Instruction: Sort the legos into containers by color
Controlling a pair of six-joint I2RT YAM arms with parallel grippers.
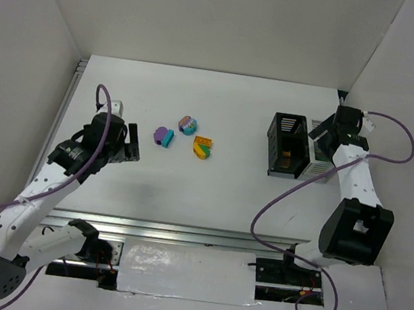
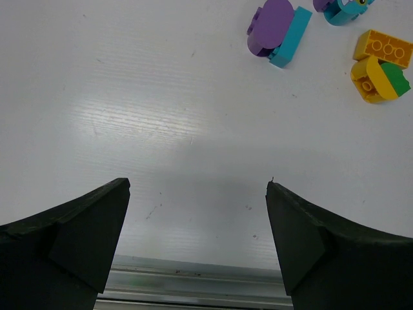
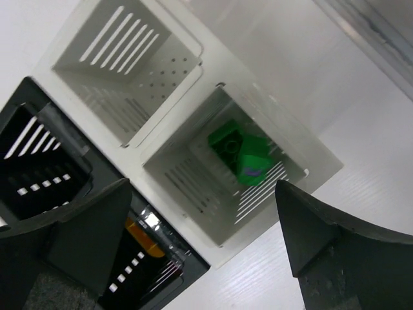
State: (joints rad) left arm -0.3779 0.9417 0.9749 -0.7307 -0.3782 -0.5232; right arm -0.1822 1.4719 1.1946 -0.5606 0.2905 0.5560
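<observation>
So right gripper (image 3: 201, 188) gapes empty above the white bin (image 3: 177, 175) collecting green legos (image 3: 240, 155), left gripper (image 2: 199, 187) likewise wide open, bare, aimed at loose legos (image 2: 279, 31) upper right.

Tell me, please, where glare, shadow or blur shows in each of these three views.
Top external: even light, with a faint shadow on the table beside the left arm. Left wrist: a pale glare patch mid-table, a grey shadow ahead of the dark, soft-edged left fingers. Right wrist: the green lego is blurred, the near right fingers are soft, featureless dark.
</observation>
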